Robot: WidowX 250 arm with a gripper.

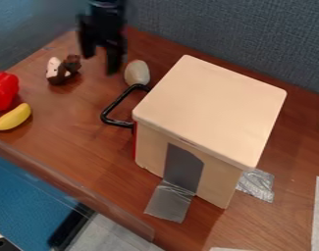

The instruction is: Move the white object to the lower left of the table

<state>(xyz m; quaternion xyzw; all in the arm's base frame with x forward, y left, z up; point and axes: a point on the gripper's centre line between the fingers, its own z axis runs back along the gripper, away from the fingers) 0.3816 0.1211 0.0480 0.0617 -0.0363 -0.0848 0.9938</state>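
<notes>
One white object on table, far side, just beside the black handle of the box. Hand above the far left area, fingers apart. Banana near red toy at left edge; brown-and-white toy left of white object.

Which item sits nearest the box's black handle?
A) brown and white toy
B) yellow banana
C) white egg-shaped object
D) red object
C: the white egg-shaped object lies right by the upper end of the handle, while the other three are farther off to the left.
</notes>
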